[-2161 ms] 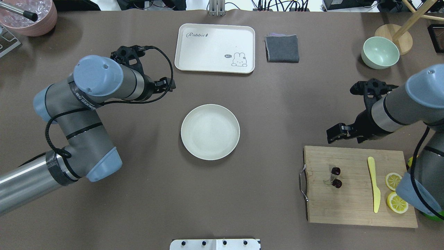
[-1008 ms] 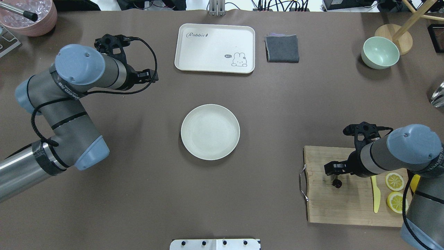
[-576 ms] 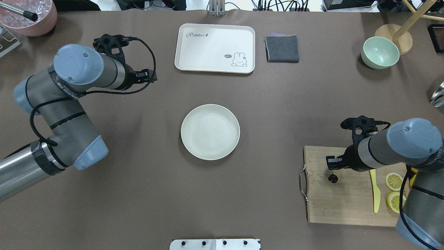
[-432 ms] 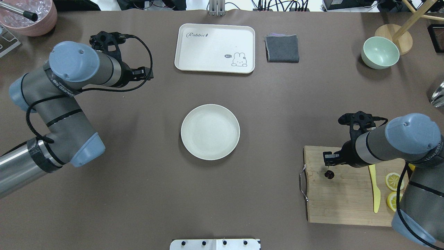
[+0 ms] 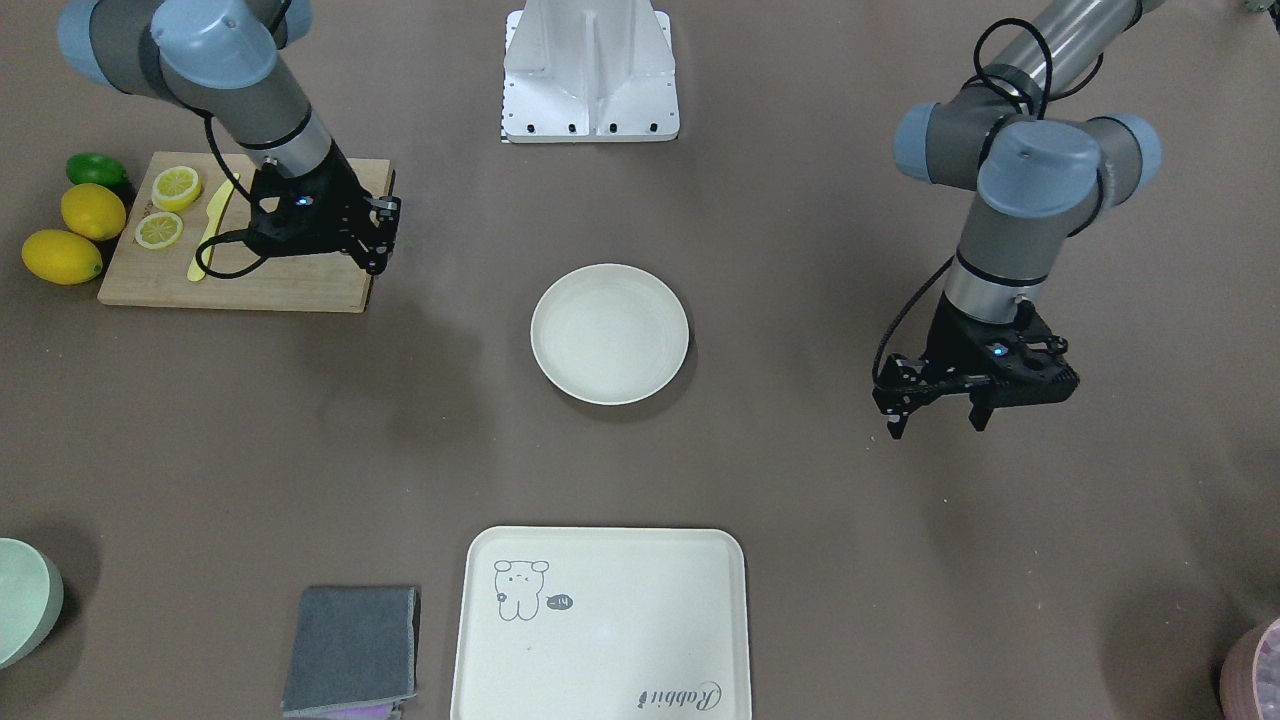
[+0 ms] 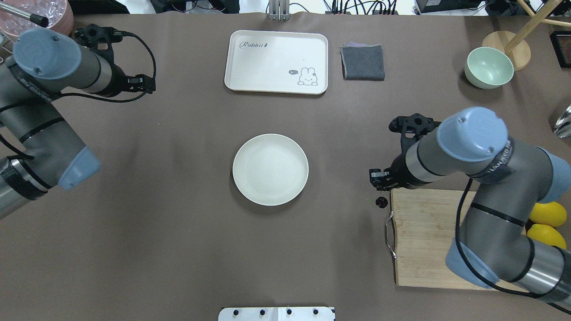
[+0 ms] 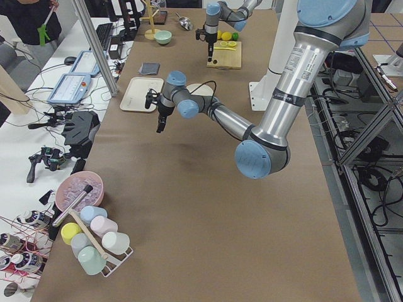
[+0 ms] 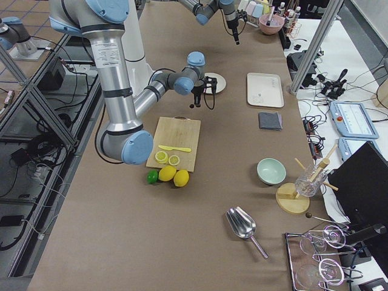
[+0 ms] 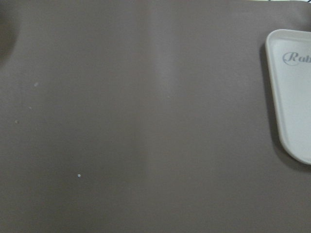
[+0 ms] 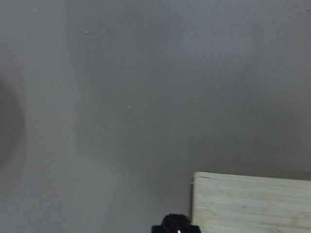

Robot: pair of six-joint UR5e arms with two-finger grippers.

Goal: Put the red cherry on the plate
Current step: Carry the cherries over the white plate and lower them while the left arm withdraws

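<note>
The red cherry (image 6: 381, 202) is a small dark glossy fruit hanging on its stem under my right gripper (image 6: 378, 177), which is shut on it just past the left end of the cutting board (image 6: 428, 240). It also shows dark at the bottom edge of the right wrist view as the cherry (image 10: 176, 222). The plate (image 6: 270, 169), round and cream-white, lies bare at the table's middle, some way left of the cherry. Far off at the left, my left gripper (image 5: 935, 422) hangs open above bare table with nothing in it.
A rabbit tray (image 6: 276, 61), a folded grey cloth (image 6: 362, 62) and a pale green bowl (image 6: 488, 67) stand along the far side. Lemon slices (image 5: 175, 186) and a yellow knife (image 5: 212, 228) lie on the board, with whole lemons (image 5: 92, 211) beside it.
My right gripper closed on the cherry, lifted it off the board and carried it left, past the board's end toward the plate. The left arm has drawn back to the far left.
</note>
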